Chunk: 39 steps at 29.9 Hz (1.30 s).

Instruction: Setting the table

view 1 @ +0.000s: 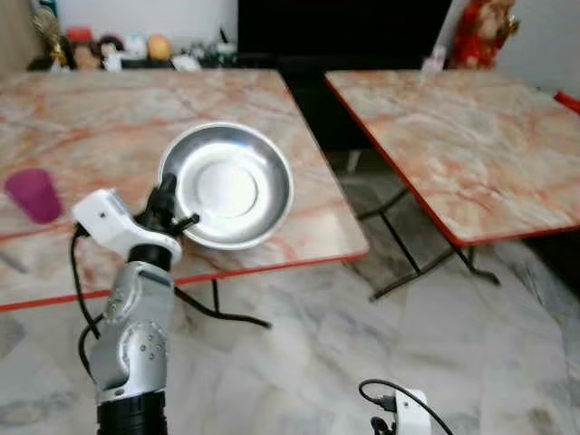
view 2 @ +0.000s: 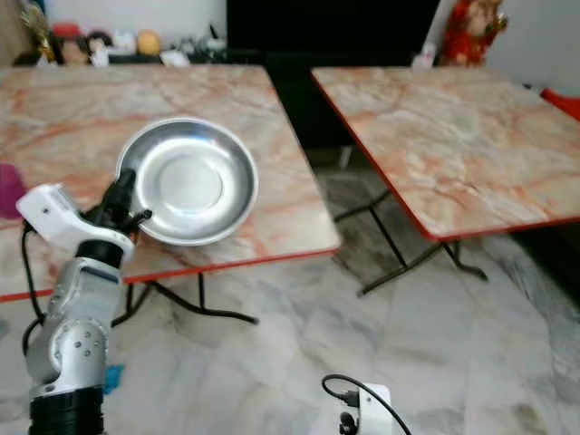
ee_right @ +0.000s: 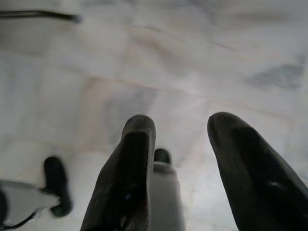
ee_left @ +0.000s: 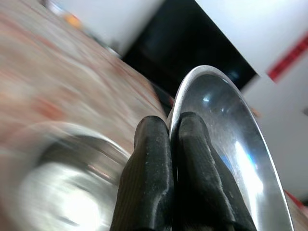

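Two marble-topped folding tables [view 1: 82, 118] stand on pale marble floor [view 1: 299, 362]; a purple cup [view 1: 33, 194] sits on the left one, figurines [view 1: 100, 50] along its far edge.

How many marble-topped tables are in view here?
2. One table on the robot's left, under the steel plate pinched by the left gripper; the other table to the right, across a gap.

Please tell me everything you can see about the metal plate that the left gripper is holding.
The steel plate is round, shiny and shallow, with a flat middle, a sloping raised rim and nothing in it. The left gripper pinches its near-left rim, one finger on each face. It is over the near right part of the left marble table; it hangs above, not resting there.
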### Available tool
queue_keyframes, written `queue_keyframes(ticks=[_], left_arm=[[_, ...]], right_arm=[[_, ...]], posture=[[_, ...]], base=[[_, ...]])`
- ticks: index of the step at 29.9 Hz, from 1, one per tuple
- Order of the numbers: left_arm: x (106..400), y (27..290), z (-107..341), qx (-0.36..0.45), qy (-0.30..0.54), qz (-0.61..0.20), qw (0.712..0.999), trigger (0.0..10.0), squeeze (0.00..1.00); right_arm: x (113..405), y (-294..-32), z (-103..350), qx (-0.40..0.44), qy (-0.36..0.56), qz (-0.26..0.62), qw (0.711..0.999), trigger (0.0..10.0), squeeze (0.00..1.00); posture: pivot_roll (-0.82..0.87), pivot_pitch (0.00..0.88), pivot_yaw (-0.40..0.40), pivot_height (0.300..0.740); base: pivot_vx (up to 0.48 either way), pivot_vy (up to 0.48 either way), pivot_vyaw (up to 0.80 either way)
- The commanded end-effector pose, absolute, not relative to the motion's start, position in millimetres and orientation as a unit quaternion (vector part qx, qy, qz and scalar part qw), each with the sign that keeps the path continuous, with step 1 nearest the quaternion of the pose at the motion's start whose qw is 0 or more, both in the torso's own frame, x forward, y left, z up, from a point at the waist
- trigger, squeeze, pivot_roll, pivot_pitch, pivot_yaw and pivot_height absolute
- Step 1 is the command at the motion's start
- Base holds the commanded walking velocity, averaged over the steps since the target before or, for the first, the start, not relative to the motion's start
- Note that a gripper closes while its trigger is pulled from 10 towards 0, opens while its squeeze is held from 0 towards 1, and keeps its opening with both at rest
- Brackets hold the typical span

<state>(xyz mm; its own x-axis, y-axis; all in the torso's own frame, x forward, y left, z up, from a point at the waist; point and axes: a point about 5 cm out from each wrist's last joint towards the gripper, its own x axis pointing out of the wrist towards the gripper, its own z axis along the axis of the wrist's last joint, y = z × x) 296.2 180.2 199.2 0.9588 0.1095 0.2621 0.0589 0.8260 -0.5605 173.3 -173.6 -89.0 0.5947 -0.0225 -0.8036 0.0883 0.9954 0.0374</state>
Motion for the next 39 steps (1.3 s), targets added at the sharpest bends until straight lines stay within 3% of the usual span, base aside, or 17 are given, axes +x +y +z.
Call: queue_keyframes(ticks=[1, 12, 21, 26, 39], left_arm=[[297.4, 168.5, 204.7, -0.299, -0.147, -0.011, 0.943, 10.0, 0.00], [298.0, 168.2, 203.0, -0.298, -0.143, -0.011, 0.944, 10.0, 0.00], [298.5, 167.9, 201.5, -0.297, -0.138, -0.010, 0.945, 10.0, 0.00], [298.9, 168.3, 200.8, -0.295, -0.136, -0.007, 0.946, 10.0, 0.00], [301.0, 172.0, 199.1, -0.292, -0.133, 0.001, 0.947, 10.0, 0.00]], right_arm=[[163.1, -185.2, -92.4, 0.029, 0.463, -0.046, 0.885, 10.0, 0.00], [165.9, -184.1, -90.9, 0.011, 0.452, -0.043, 0.891, 10.0, 0.00], [168.5, -184.8, -89.4, 0.014, 0.445, -0.047, 0.894, 10.0, 0.00], [169.7, -182.8, -89.1, 0.013, 0.445, -0.042, 0.895, 10.0, 0.00], [172.5, -180.7, -87.9, 0.011, 0.439, -0.036, 0.897, 10.0, 0.00]], posture=[[0.14, 0.032, -0.088, 0.740], [0.14, 0.018, -0.086, 0.740], [0.14, 0.028, -0.086, 0.740], [0.14, 0.031, -0.086, 0.740], [0.13, 0.033, -0.074, 0.740]], base=[[0.000, -0.371, -0.79], [0.000, -0.369, 0.00], [0.000, -0.365, 0.72], [0.000, -0.362, 0.09], [0.000, -0.352, 0.80]])
